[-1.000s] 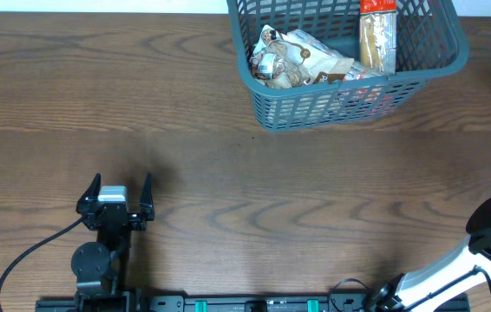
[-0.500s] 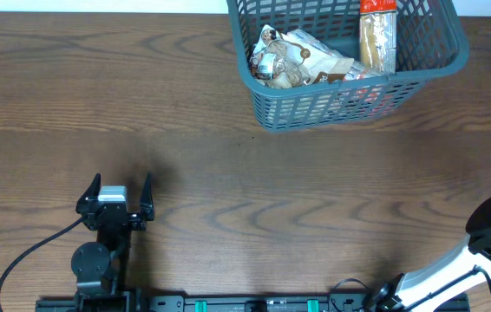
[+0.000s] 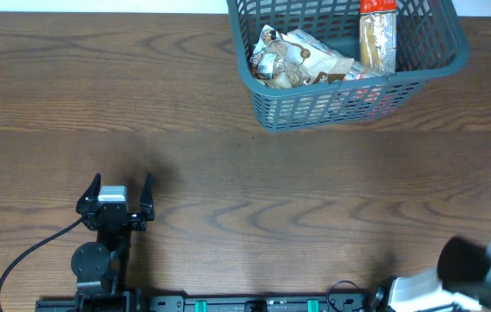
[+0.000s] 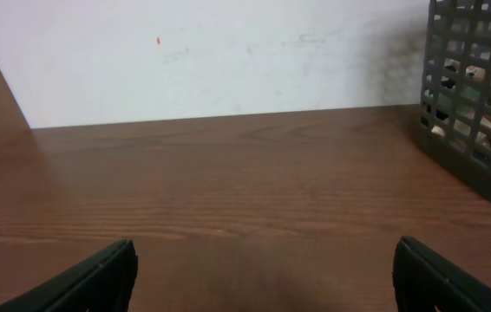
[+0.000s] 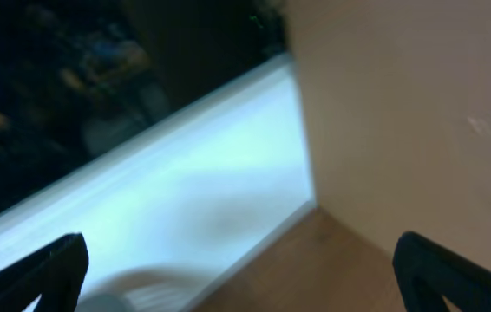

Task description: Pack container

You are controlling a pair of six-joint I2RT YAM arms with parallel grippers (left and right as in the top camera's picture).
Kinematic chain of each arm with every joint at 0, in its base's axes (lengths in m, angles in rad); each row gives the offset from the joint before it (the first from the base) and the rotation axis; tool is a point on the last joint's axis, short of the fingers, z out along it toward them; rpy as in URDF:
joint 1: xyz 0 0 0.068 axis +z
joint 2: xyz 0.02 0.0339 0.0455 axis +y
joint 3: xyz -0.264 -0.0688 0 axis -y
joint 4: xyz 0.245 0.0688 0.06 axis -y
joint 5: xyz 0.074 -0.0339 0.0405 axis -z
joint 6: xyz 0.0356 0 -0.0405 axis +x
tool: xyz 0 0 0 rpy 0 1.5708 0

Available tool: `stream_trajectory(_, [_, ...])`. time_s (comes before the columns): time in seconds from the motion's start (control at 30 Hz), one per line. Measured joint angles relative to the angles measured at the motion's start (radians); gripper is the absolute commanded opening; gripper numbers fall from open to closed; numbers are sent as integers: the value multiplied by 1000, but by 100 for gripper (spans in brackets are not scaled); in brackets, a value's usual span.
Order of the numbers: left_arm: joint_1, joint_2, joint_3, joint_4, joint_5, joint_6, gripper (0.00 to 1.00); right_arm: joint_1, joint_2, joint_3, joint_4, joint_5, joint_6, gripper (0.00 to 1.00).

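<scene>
While the left gripper [image 3: 121, 188] sits near the front edge of the table [image 3: 254, 199], jaws spread with nothing in them, the right gripper [image 5: 245, 273] is wide apart and empty too, its arm [image 3: 475, 273] a blur at the near right corner. Way back on the far right sits the container [image 3: 332, 108], snack packets [image 3: 302, 59] inside.

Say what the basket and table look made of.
Basket: likely moulded plastic, matte grey-blue; one-piece lattice walls and thick rim. Table: wood or wood-look laminate, brown with low sheen; grain lines show, but which one is unclear.
</scene>
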Motion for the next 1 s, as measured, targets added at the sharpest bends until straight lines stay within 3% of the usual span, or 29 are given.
stream_trajectory(0.13, [0, 0, 0, 0, 0, 0, 83, 98, -143, -229, 201, 0, -79, 99])
stream_trajectory(0.37, [0, 0, 1, -2, 0, 0, 83, 196, -358, -570, 333, 0, -138, 99])
stream_trajectory(1.0, [0, 0, 2, -3, 0, 0, 83, 235, -1015, -1423, 945, -8, -123, 99])
